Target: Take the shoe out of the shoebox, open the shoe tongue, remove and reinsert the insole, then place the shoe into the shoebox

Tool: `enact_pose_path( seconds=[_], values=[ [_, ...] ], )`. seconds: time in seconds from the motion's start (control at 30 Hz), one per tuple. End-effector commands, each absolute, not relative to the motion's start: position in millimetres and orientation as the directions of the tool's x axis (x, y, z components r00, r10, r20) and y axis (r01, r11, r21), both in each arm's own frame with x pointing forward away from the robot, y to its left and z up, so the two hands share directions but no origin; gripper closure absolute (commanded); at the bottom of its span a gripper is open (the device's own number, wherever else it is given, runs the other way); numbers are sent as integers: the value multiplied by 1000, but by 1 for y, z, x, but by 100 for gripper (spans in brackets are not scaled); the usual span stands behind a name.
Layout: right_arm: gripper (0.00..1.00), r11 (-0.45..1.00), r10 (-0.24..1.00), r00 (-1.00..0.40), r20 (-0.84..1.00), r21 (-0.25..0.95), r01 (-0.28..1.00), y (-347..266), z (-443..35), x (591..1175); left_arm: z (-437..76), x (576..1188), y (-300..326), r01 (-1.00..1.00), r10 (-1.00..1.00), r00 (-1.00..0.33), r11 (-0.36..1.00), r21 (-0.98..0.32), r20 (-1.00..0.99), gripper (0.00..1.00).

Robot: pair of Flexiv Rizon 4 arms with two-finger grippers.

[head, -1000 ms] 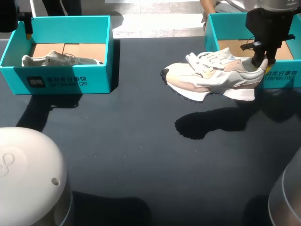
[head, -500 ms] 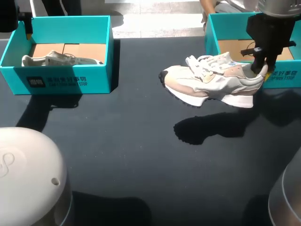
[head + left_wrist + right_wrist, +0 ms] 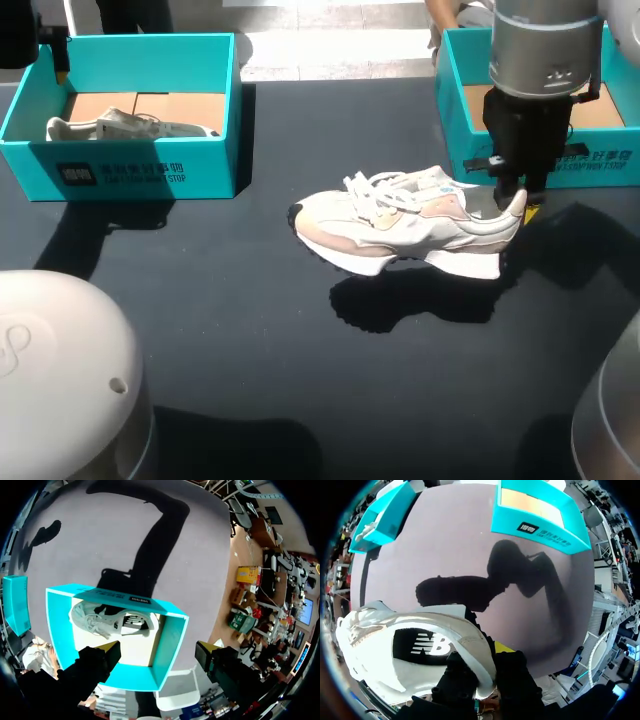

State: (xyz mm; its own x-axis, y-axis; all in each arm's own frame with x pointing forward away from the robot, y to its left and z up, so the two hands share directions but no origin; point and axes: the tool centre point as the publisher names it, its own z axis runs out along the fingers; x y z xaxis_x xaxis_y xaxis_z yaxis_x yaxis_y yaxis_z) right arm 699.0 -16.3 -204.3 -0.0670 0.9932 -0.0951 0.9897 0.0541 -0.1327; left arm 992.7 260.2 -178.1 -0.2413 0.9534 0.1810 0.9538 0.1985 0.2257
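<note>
The right pincer (image 3: pixel 515 205) was clamped on the heel of the white and pale pink shoe (image 3: pixel 400 225), one finger inside the heel collar and the other outside it. The shoe hung well above the dark surface (image 3: pixel 250 350), right of the middle, toe pointing to the left edge, laces loose over the tongue. Its shadow (image 3: pixel 410 300) lay under it on the near side. From the right wrist, the heel wall of the shoe (image 3: pixel 410 650) stood squeezed between the fingers of the right pincer (image 3: pixel 487 662).

The teal right shoebox (image 3: pixel 450 100) sat at the far right corner, just behind the held shoe, its cardboard floor showing. The left shoebox (image 3: pixel 130 170) sat at the far left corner with a second shoe (image 3: pixel 120 128) lying on its side inside.

The left pincer (image 3: pixel 157 652) hung wide open above the left shoebox (image 3: pixel 115 597), gripping nothing, with the second shoe (image 3: pixel 95 620) below and ahead of its fingers.
</note>
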Motion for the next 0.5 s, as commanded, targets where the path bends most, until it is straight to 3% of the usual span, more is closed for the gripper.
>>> enact_pose_path(
  seconds=[0.03, 0.17, 0.5],
  values=[
    [100, 16, 993, -32, -115, -139, 990, -11, -222, 689, -178, 992, 261, 953, 953, -241, 198, 229, 182, 0],
    [100, -30, 993, 13, -119, -137, 990, -12, -239, 684, -178, 992, 261, 953, 953, -241, 198, 229, 182, 0],
    [100, 38, 979, -59, -194, -110, 993, -17, -283, 681, -178, 992, 261, 953, 953, -241, 198, 229, 182, 0]
  ],
)
